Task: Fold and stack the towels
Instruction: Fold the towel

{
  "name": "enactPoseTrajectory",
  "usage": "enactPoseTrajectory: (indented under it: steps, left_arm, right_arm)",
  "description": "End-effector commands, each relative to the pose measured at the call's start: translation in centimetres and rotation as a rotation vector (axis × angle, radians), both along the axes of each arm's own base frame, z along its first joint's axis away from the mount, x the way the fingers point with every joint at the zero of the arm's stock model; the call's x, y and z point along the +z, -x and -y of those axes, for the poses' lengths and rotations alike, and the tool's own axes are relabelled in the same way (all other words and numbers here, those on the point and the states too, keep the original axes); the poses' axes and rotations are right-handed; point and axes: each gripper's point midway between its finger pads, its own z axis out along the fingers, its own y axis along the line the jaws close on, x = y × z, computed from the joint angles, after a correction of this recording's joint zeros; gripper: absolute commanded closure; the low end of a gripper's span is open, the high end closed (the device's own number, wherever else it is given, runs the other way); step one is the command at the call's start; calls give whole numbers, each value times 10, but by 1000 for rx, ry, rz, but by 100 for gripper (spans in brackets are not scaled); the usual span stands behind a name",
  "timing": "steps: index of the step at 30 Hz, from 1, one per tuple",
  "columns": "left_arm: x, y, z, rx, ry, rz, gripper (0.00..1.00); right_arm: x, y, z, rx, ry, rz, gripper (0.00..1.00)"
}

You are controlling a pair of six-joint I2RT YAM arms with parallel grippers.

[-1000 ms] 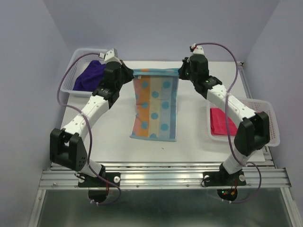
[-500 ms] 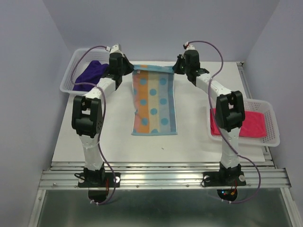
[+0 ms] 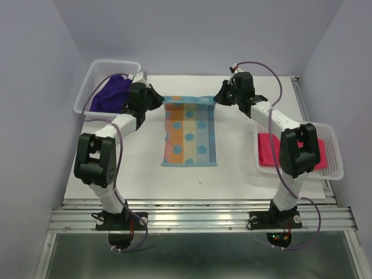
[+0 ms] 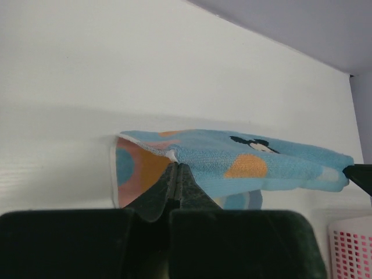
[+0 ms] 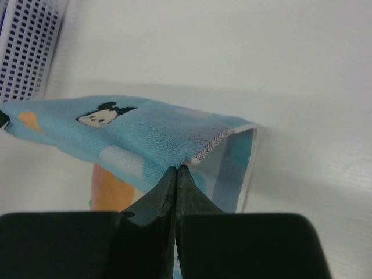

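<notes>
Since half a second ago, the far edge of the striped towel [image 3: 189, 131] has been brought lower and nearer, and the elbows of both arms have been shifted outward and toward the near edge. The towel is spread down the middle of the table [image 3: 244, 174], with its far edge held slightly raised. Its far left corner is pinched in the closed left gripper [image 3: 162, 102], and its far right corner in the closed right gripper [image 3: 215, 100]. A cartoon mouse face [image 5: 104, 115] is printed on the light blue side. A purple towel [image 3: 110, 93] is kept in the left basket [image 3: 96, 68], a pink towel [image 3: 272, 150] in the right basket [image 3: 332, 165].
</notes>
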Motion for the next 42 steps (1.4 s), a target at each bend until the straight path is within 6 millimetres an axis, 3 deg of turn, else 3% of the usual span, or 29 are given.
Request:
enactPoseTrajectory:
  steps: [1,4,5,6,13,20,27,30,35,42]
  left_arm:
    - [46,36,10,-29,54,133,100]
    - [34,61,2,6,54,113,100]
    - [31,68,3,8,69,101,100]
    - [28,74,1,10,70,96,100]
    - [-32,133,3,-2,76,-46,100]
    - [-49,171,-3,12,61,-116,100]
    - [-70,197,-1,18,34,-222,100]
    - [-73,209,-1,22,19,-272,100]
    - [-63,223,-2,17,39,-264,100]
    - [-82,242,-5,19,34,-319,100]
  right_arm:
    - [15,36,-1,34,-69,-6,99]
    - [6,68,-5,62,-67,-46,99]
    - [-7,80,-4,67,-55,-78,99]
    - [-1,88,-4,68,-65,-78,99]
    - [-29,139,-12,108,-72,-167,99]
    - [-55,184,-31,151,-38,-246,99]
    - [-72,212,-31,151,-15,-301,99]
    - [-70,224,-30,162,-29,-304,99]
    - [-68,228,-23,145,-21,-295,99]
    - [-84,242,-18,153,-14,-338,99]
